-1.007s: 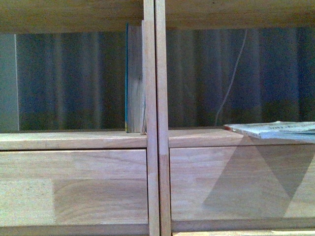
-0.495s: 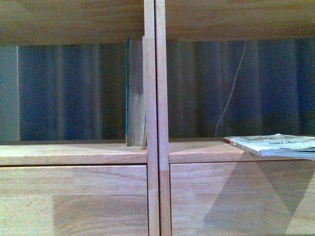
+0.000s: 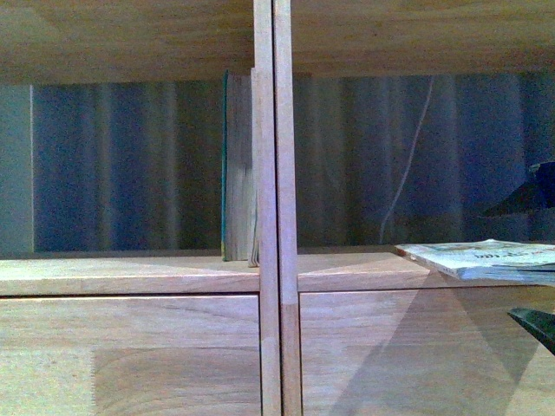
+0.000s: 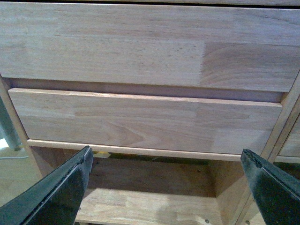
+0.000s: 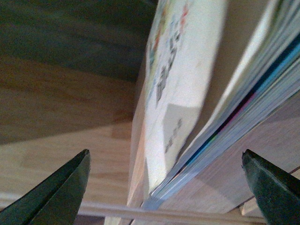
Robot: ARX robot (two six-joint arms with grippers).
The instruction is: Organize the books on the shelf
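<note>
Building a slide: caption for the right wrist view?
Open right gripper lined up on the pale booklet lying on the shelf.

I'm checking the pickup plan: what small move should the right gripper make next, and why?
Probably ease the right gripper slightly forward: its jaws stand open above and below the booklet, which lies flat, overhanging the front edge of the shelf, not yet gripped.

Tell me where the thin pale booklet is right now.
In the front view the booklet lies flat at far right on the right-column board of the shelf, between the open fingers of the right gripper.
</note>
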